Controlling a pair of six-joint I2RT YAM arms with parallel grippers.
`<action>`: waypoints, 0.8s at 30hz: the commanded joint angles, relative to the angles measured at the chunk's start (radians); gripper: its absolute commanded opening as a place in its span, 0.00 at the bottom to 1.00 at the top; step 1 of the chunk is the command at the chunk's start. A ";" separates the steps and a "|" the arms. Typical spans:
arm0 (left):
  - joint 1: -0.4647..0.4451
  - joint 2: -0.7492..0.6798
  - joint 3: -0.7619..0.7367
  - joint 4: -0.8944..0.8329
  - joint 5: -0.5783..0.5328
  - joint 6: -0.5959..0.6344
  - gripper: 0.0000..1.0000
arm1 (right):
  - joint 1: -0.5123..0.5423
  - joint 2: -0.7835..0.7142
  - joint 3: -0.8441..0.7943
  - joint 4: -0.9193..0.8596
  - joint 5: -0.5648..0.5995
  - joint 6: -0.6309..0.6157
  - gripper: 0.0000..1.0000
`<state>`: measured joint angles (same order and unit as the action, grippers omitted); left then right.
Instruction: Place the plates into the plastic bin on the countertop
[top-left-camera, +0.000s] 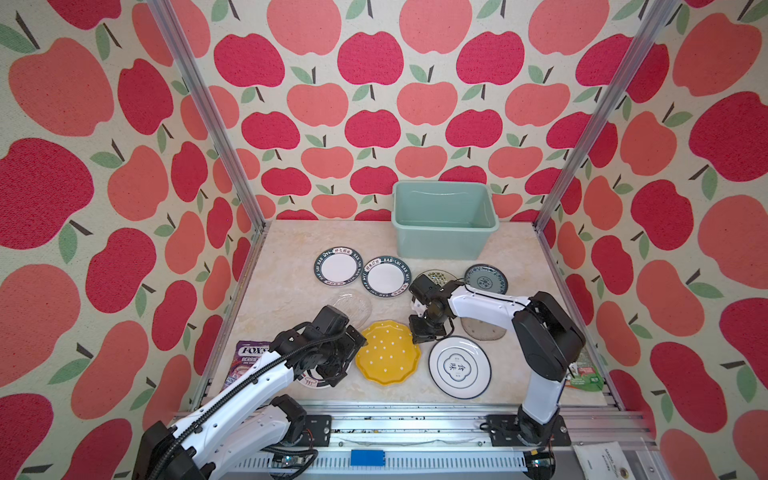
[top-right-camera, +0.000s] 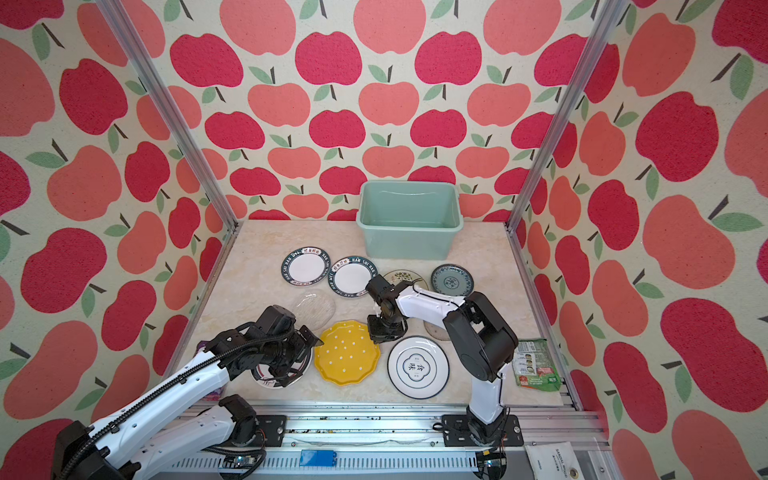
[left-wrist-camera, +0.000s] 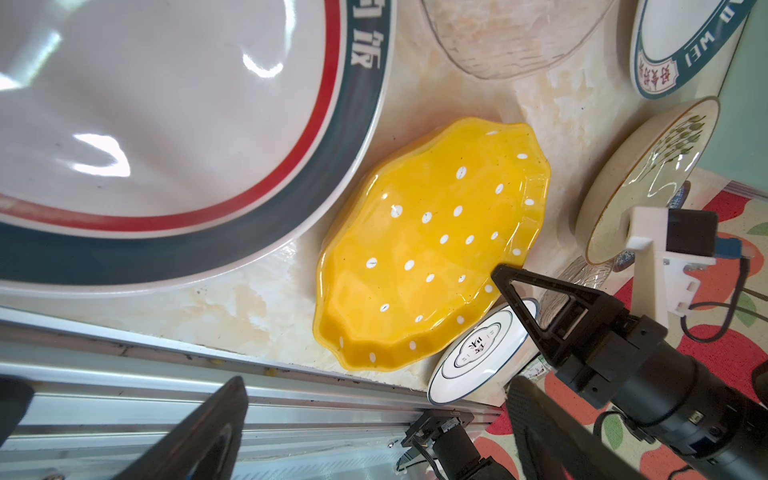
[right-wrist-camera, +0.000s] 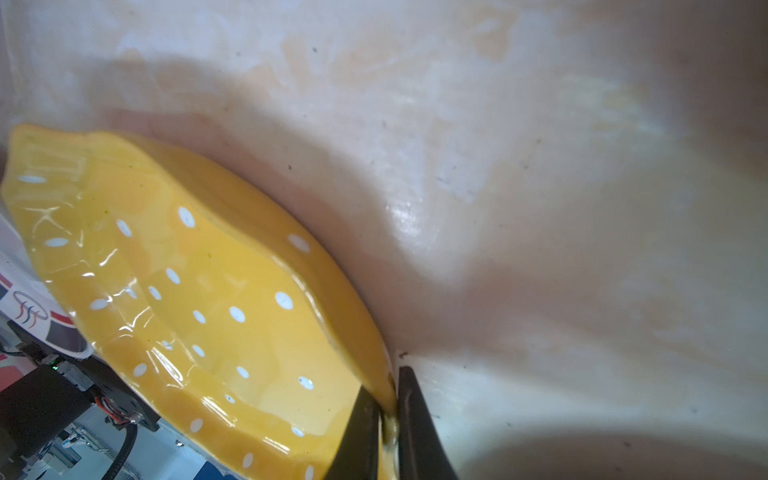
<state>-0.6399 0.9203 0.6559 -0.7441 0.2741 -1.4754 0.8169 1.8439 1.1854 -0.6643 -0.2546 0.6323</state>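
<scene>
Nearest, beyond the aluminium rail (top-left-camera: 415, 424), a white card (top-right-camera: 557, 461) reads "SANDAL WOOD". The left end effector (top-left-camera: 330, 372) hangs with its fingers spread wide over a white plate banded red and dark (left-wrist-camera: 166, 124), whose rim carries Chinese characters. Beside that arm lies a purple packet (top-left-camera: 249, 353) marked "FOX'S BERRIES"; a green packet (top-right-camera: 536, 365) sits at the right edge, its print too small to read. The right end effector (right-wrist-camera: 384, 399) is closed, pinching the rim of the yellow dotted plate (top-left-camera: 388, 353), just beside a white plate with a blue emblem of two characters (top-left-camera: 459, 366). Farther back lie two clear glass plates (top-left-camera: 351, 305) (top-left-camera: 484, 330), then two plates lettered "HAO SHI HAO WEI" (top-left-camera: 338, 266) (top-left-camera: 386, 276), touching, a cream floral plate (top-left-camera: 436, 276) and a blue patterned plate (top-left-camera: 486, 279). All rest on the beige marbled table (top-left-camera: 291, 291), in front of the mint-green plastic bin (top-left-camera: 440, 245) against the back. Apple-patterned walls (top-left-camera: 374, 124) enclose three sides.
</scene>
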 joint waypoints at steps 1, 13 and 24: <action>-0.006 0.015 -0.006 0.003 0.001 0.011 1.00 | -0.004 -0.045 -0.003 -0.053 0.026 0.004 0.02; -0.016 0.114 0.059 0.011 0.011 0.096 1.00 | -0.036 -0.210 -0.062 -0.029 -0.055 0.030 0.00; -0.021 0.252 0.110 0.059 0.005 0.183 0.92 | -0.090 -0.274 -0.104 0.044 -0.164 0.090 0.00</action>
<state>-0.6548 1.1545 0.7559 -0.7025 0.2855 -1.3159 0.7357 1.6268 1.0801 -0.6830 -0.3027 0.6937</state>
